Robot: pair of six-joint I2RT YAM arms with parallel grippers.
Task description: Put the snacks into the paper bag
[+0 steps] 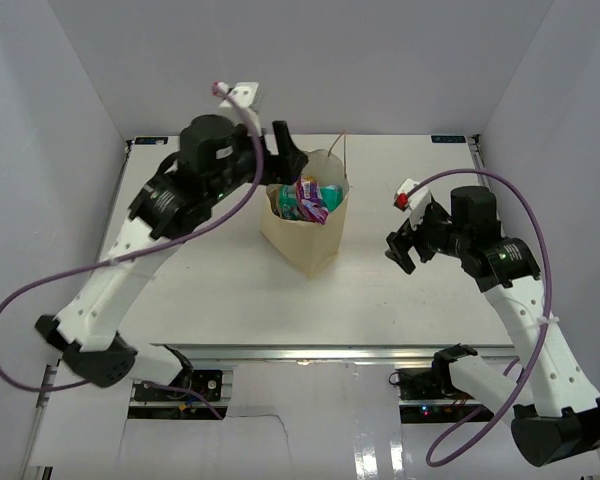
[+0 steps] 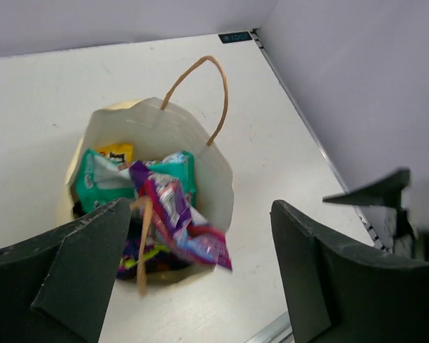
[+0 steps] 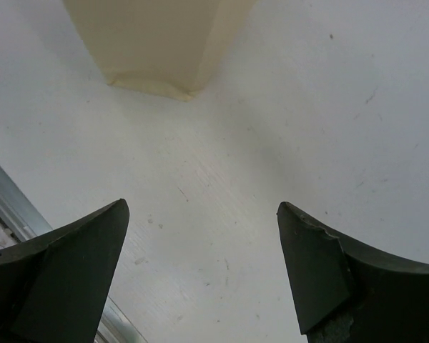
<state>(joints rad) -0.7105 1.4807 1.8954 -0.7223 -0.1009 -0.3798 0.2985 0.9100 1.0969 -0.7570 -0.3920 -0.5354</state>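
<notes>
The tan paper bag (image 1: 302, 240) stands upright mid-table with its mouth open. Several snacks (image 1: 310, 198) lie inside it. In the left wrist view the bag (image 2: 200, 153) holds a teal packet (image 2: 100, 179), a yellow packet (image 2: 116, 152) and a purple-white packet (image 2: 173, 211), which is blurred and hangs over the near rim. My left gripper (image 1: 284, 158) is open and empty above the bag's back-left rim, its fingers (image 2: 86, 257) spread wide. My right gripper (image 1: 402, 250) is open and empty to the right of the bag, well above the table (image 3: 222, 179). The bag's bottom corner (image 3: 150, 43) shows ahead of it.
One string handle (image 2: 204, 86) stands up from the bag's far rim; another (image 2: 144, 243) droops inside. The table's metal front edge (image 3: 14, 207) lies near the right gripper. White walls close in on three sides.
</notes>
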